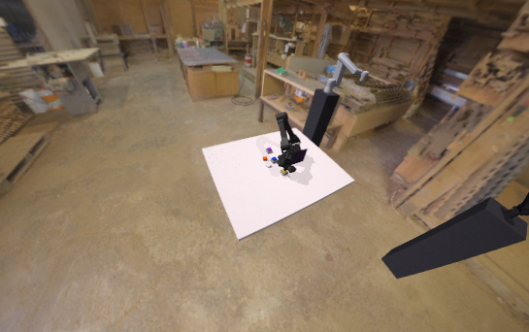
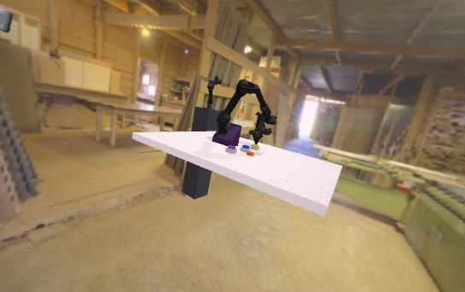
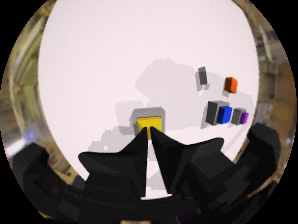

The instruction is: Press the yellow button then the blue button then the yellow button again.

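The yellow button (image 1: 284,171) (image 2: 255,146) (image 3: 150,121) sits on a grey base on the white table. My gripper (image 2: 256,143) (image 3: 148,129) is shut and empty, its fingertips together right over the near part of the yellow cap. Whether they touch the cap, I cannot tell. The blue button (image 1: 274,159) (image 2: 246,147) (image 3: 224,115) on its grey base stands to the right of the yellow one in the wrist view, with no finger near it.
The purple button (image 1: 269,149) (image 2: 231,147) (image 3: 244,118) is just to the right of the blue one in the wrist view. An orange block (image 1: 265,158) (image 2: 250,154) (image 3: 230,85) and a small grey block (image 3: 202,76) lie near the blue button. A dark purple slanted object (image 1: 299,156) (image 2: 227,135) stands by the arm's base.
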Available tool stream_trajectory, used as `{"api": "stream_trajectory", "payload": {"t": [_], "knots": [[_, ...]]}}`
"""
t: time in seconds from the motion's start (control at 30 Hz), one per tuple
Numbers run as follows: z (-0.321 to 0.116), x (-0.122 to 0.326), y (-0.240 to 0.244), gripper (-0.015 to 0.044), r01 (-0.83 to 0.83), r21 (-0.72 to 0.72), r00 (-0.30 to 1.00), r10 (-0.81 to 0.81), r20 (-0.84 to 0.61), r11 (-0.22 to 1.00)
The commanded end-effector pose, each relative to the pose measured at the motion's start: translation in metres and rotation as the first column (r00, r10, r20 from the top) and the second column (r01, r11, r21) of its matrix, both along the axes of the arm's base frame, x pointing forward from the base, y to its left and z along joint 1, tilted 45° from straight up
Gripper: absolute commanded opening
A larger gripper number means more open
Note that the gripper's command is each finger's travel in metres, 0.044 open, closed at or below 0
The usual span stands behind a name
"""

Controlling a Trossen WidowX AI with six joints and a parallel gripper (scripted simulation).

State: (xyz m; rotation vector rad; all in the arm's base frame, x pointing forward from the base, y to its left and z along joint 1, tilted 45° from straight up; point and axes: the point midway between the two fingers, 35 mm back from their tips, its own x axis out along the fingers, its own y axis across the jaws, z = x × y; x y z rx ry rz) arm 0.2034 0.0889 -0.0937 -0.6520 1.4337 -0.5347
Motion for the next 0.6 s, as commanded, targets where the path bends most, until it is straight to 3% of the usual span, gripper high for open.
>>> {"api": "stream_trajectory", "payload": {"t": [0.0,0.57], "knots": [[-0.0011,-0.0012,-0.0036,0.0020,-0.005,-0.009,1.000,0.005,-0.006,1.000],[0.0007,-0.0008,0.0000,0.0020,0.000,-0.003,1.000,0.000,-0.002,1.000]]}}
